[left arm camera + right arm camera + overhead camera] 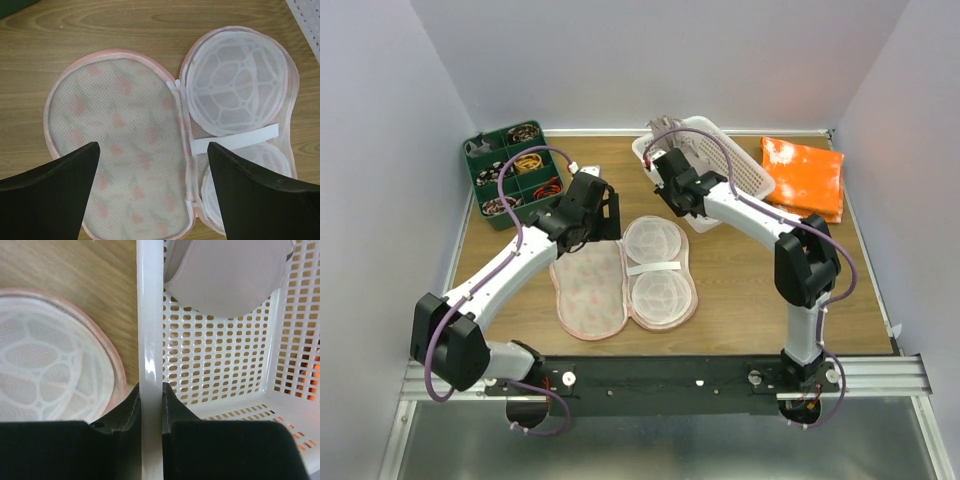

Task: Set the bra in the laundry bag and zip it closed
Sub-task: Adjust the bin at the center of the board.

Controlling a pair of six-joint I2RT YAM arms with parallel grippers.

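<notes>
The laundry bag lies opened flat on the table, its pink printed half on the left and its white mesh cups on the right. One cup also shows at the left of the right wrist view. My left gripper hangs open just above the printed half, nothing between its fingers. The taupe bra lies inside the white perforated basket. My right gripper is shut on the basket's near rim, one finger on each side of the wall.
An orange-and-white folded cloth lies at the back right beside the basket. A green compartment tray of small items stands at the back left. Walls close in the table on three sides.
</notes>
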